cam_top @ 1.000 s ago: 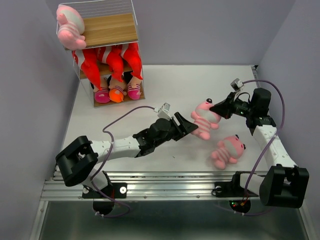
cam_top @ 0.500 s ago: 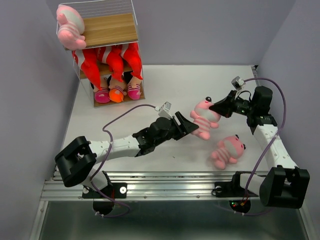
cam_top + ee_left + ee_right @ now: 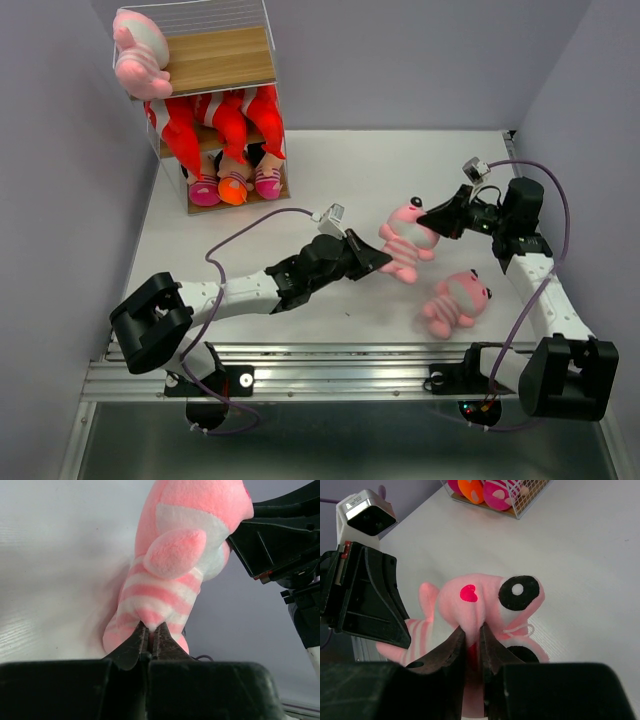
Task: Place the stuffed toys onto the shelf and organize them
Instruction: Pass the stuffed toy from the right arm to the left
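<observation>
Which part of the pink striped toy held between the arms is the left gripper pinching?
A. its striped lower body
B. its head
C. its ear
A: the left gripper is shut on the striped lower end of the pink striped toy; the right gripper pinches its head.

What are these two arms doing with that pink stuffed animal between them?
Both arms grip one pink striped animal near the middle of the table. The left gripper is pinched shut on its lower end, while the right gripper pinches its head, so it looks like a handover. A second pink animal lies on the table near the right arm. The shelf at the far left already holds a third pink animal at its top and red sharks below.
</observation>
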Controlling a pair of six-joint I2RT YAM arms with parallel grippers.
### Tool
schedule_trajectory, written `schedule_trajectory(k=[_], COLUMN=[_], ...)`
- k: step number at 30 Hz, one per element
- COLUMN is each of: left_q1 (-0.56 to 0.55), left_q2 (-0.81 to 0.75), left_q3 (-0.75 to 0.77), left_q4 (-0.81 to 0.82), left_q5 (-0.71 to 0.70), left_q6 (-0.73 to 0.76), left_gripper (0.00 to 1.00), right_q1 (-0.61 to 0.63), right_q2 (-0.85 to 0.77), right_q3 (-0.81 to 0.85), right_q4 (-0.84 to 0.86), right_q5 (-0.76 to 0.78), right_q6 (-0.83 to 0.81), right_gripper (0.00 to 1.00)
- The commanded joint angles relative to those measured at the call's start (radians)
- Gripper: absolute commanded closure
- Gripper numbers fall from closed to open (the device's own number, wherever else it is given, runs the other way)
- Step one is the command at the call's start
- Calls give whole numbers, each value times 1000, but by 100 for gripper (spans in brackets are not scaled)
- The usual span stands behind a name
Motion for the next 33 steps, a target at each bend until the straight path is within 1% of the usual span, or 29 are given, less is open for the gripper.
schedule_trajectory(k=[1,4,5,7,8,9,10,11,12,16,17,20,21,23,24,25,26,27,28,30,32,33], left_q1=[-4,-3,-4,-3,-7,-9,-9,-10,-10,-10,-10,-10,-10,-9,-9,-9,-9,-6,-1,22,54,65], left_q2=[-11,-33,-37,-56,-80,-96,-129,-146,-166,-263,-302,-373,-389,-419,-427,-430,-433,-433,-430,-422,-415,-412], left_q3=[28,43,50,71,77,86,88,91,94,109,114,152,187,238,299,333,367,439,476,543,664,692], left_q4=[31,-4,-26,-98,-122,-182,-207,-236,-292,-417,-440,-524,-594,-659,-728,-760,-794,-854,-880,-921,-969,-977], left_q5=[-16,-31,-38,-61,-93,-117,-155,-174,-192,-287,-297,-354,-373,-442,-472,-499,-562,-594,-648,-686,-716,-720], left_q6=[65,163,196,307,342,371,428,448,468,565,603,657,687,718,750,767,781,812,826,855,893,904], left_gripper=[100,100,100,100,100,100,100,100,100,100,100,100,100,100,100,100,100,100,100,100,100,100], right_q1=[-1,-1,-1,-1,-1,-1,-1,-1,-1,-1,-1,-1,-1,-1,-1,-1,-1,-1,-1,-1,-1,-1], right_q2=[-33,-36,-38,-39,-42,-45,-50,-51,-51,-45,-38,-24,-18,-15,-12,-8,-7,-5,-1,-1,-1,-2], right_q3=[-17,-17,-11,0,6,20,29,38,50,101,104,97,89,61,54,47,35,29,24,17,4,0], right_q4=[62,47,33,18,-3,-20,-28,-46,-59,-74,-76,-77,-77,-73,-73,-73,-76,-76,-76,-76,-76,-76], right_q5=[-22,-22,-19,-6,1,23,37,47,56,129,143,163,154,145,148,149,154,165,166,162,154,151], right_q6=[14,0,-7,-18,-24,-27,-29,-29,-29,-29,-23,-26,-30,-59,-62,-69,-79,-82,-85,-92,-93,-95], right_gripper=[78,65,55,46,33,27,21,13,0,0,0,0,0,0,0,0,0,0,0,0,0,0])
